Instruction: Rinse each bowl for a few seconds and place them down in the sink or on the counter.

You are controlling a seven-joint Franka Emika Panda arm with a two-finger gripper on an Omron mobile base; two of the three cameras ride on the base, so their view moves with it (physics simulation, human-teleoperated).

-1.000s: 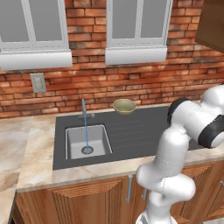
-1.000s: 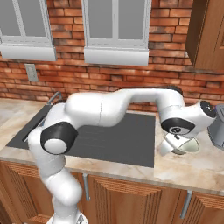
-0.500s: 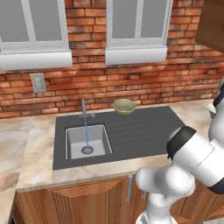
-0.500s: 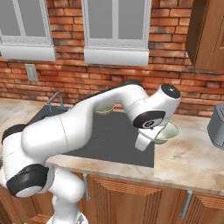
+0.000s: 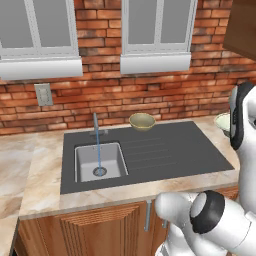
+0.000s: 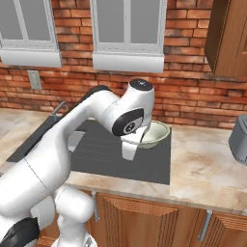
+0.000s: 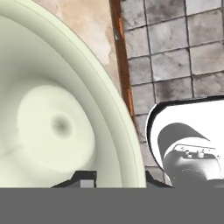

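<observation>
Table (image 5: 45, 195): beige-pink marbled stone top, running below the brick wall (image 5: 150, 95) and two grey-framed windows (image 5: 157, 30).

Sink (image 5: 170, 150): dark grey unit set into the table. Small light-grey basin (image 5: 85, 160) at its 9 o'clock end, ribbed drainboard toward 3 o'clock. A thin stream of water (image 5: 97, 150) falls from the faucet (image 5: 95, 125) onto the round drain.

Arm: in the right base view it sweeps from 7 o'clock up over the drainboard, wrist bent down over the sink's 3 o'clock edge.

Cream-green bowl (image 6: 157, 134): lifted off the table, tilted, above the sink's right edge where drainboard meets stone. In the hand view its pale inside (image 7: 52, 113) spreads from 9 o'clock; floor tiles and cabinet edge lie beyond the rim.

Jaws (image 7: 117, 180): narrow, clamped on the cream-green bowl's rim, one dark tip inside the wall, one outside.

Olive-tan bowl (image 5: 142, 121): upright on the table at the sink's back edge, just right of the faucet, against the brick.
</observation>
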